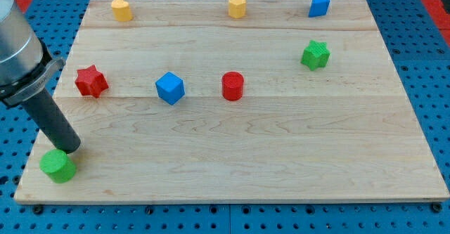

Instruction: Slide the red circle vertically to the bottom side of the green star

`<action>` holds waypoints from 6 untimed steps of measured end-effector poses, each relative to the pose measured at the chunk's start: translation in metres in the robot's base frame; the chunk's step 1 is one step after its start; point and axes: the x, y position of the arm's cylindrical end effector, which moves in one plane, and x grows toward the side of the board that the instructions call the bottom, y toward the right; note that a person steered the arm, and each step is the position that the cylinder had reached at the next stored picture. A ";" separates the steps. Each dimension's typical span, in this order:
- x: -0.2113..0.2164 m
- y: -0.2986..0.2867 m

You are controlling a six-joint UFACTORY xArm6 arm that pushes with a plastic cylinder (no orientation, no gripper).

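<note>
The red circle [233, 86], a short red cylinder, stands near the middle of the wooden board [281, 150]. The green star [316, 54] lies to the upper right of it, apart from it. My tip [70, 150] is far off at the view's lower left, right above and touching or nearly touching a green cylinder-like block [57, 166]. The rod slants up to the arm at the view's left edge.
A red star [91, 81] lies at the left. A blue cube [169, 88] lies left of the red circle. Along the top edge lie a yellow block [121, 8], a second yellow block [238, 5] and a blue block [319, 4].
</note>
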 end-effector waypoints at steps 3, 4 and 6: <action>-0.043 0.191; -0.086 0.191; -0.119 0.237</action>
